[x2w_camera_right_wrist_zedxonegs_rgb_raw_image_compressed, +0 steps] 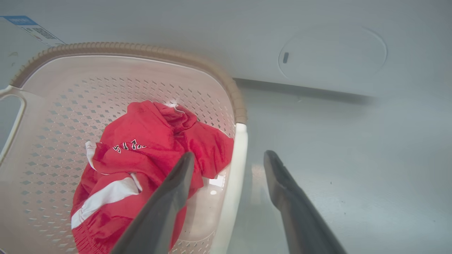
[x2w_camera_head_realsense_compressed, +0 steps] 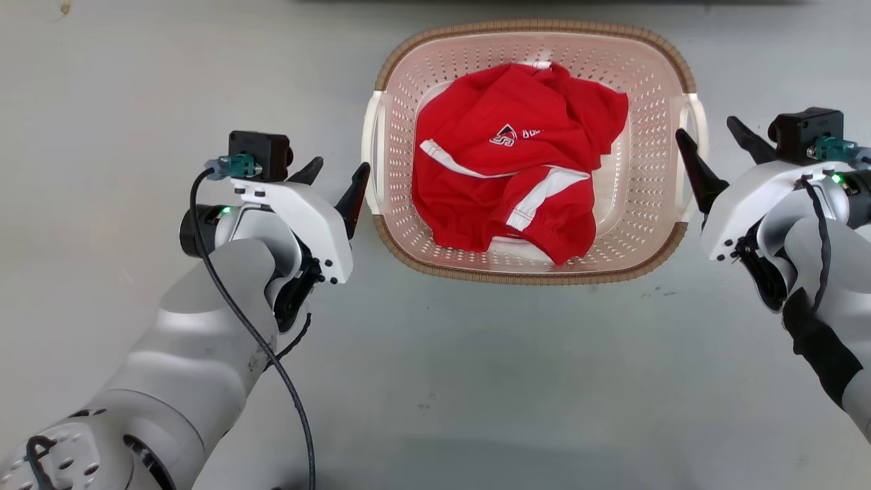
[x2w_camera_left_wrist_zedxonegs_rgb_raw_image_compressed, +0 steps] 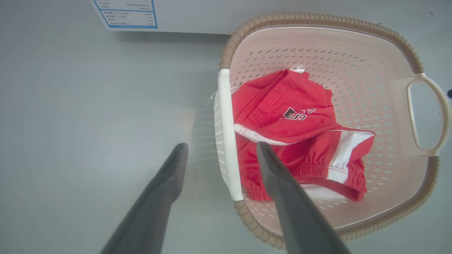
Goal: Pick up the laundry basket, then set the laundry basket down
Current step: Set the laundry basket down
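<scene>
Grey floor (x2w_camera_head_realsense_compressed: 136, 82) before us bears the laundry basket (x2w_camera_head_realsense_compressed: 531, 26), a red garment (x2w_camera_head_realsense_compressed: 517, 170) heaped inside.
We hold the left gripper (x2w_camera_head_realsense_compressed: 342, 165) spread wide at the basket's left white handle (x2w_camera_head_realsense_compressed: 372, 156), the right gripper (x2w_camera_head_realsense_compressed: 705, 128) equally wide at the right handle (x2w_camera_head_realsense_compressed: 697, 112); in each wrist view one finger lies over the basket, one over the floor, neither closed on anything. Behind the basket stands a white appliance (x2w_camera_right_wrist_zedxonegs_rgb_raw_image_compressed: 317, 53).

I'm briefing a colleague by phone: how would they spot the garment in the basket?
On the grey floor stands the laundry basket, pale pink with a brown rim. Inside lies a crumpled garment. It alone is bright red, with white stripes and a small logo.
</scene>
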